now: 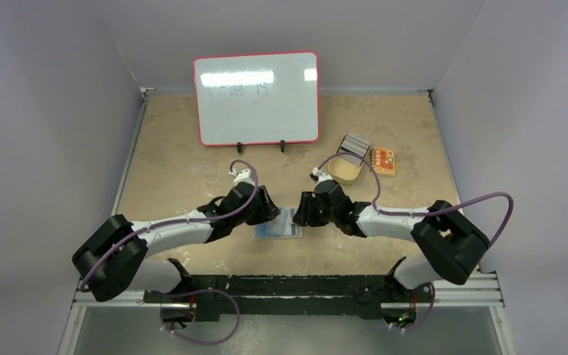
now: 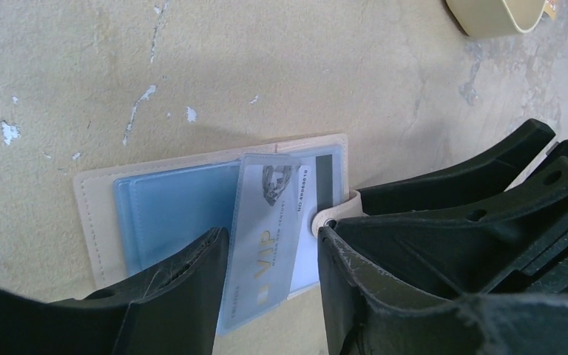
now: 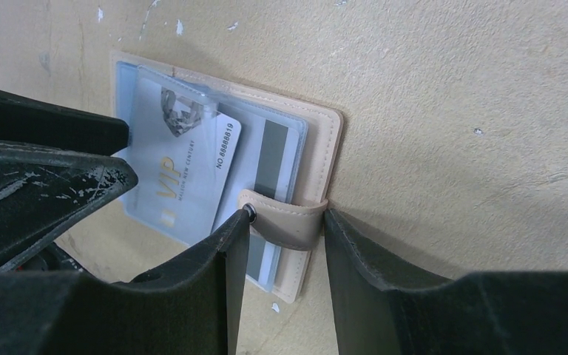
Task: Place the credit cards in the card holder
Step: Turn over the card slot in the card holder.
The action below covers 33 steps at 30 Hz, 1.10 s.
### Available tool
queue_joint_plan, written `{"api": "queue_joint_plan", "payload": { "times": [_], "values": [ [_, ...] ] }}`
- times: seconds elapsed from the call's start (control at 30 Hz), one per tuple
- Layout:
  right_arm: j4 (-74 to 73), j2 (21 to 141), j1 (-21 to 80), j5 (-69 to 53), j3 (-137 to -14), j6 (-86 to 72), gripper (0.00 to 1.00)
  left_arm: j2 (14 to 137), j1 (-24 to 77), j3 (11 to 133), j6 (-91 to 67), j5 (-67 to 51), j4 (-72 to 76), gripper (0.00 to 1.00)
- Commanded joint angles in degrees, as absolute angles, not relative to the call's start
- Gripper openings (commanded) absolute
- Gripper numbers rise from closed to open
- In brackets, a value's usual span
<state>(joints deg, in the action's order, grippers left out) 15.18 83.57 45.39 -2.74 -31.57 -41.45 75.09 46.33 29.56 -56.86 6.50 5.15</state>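
Note:
The tan card holder (image 1: 277, 231) lies open on the table, clear sleeves up; it also shows in the left wrist view (image 2: 89, 214) and the right wrist view (image 3: 327, 140). A light blue VIP card (image 2: 266, 244) (image 3: 170, 177) sits in a sleeve that sticks out past the near edge. A second card with a grey stripe (image 3: 270, 159) lies in the sleeve beneath. My left gripper (image 2: 272, 235) is open, its jaws astride the VIP card. My right gripper (image 3: 288, 216) is shut on the holder's snap tab (image 3: 296, 222), which bows up between its fingers. More cards (image 1: 355, 144) rest at the dish.
A tan oval dish (image 1: 340, 171) stands at the back right, with an orange packet (image 1: 383, 161) beside it. A red-framed whiteboard (image 1: 257, 97) stands at the back. The two grippers (image 1: 270, 211) (image 1: 305, 211) are almost touching over the holder.

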Motion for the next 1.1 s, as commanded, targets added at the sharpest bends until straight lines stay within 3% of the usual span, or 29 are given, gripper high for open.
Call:
{"api": "queue_joint_plan", "payload": {
  "times": [0.0, 0.67, 0.93, 1.07],
  "values": [
    [15.1, 84.5, 45.7, -2.8, -31.2, -40.7, 0.45, 73.4, 46.8, 30.3, -58.3, 4.8, 8.5, 0.46],
    [10.8, 82.0, 45.7, 0.6, -31.4, -41.3, 0.45, 74.4, 46.8, 29.2, -63.1, -2.3, 18.4, 0.46],
    [4.5, 78.4, 45.7, 6.9, -33.4, -41.2, 0.46, 75.1, 46.8, 29.4, -63.1, -2.7, 20.4, 0.46],
    [-2.0, 76.6, 45.2, 15.7, -36.3, -38.6, 0.48, 74.5, 46.8, 29.2, -62.5, -2.3, 20.1, 0.46]
  ]
}}
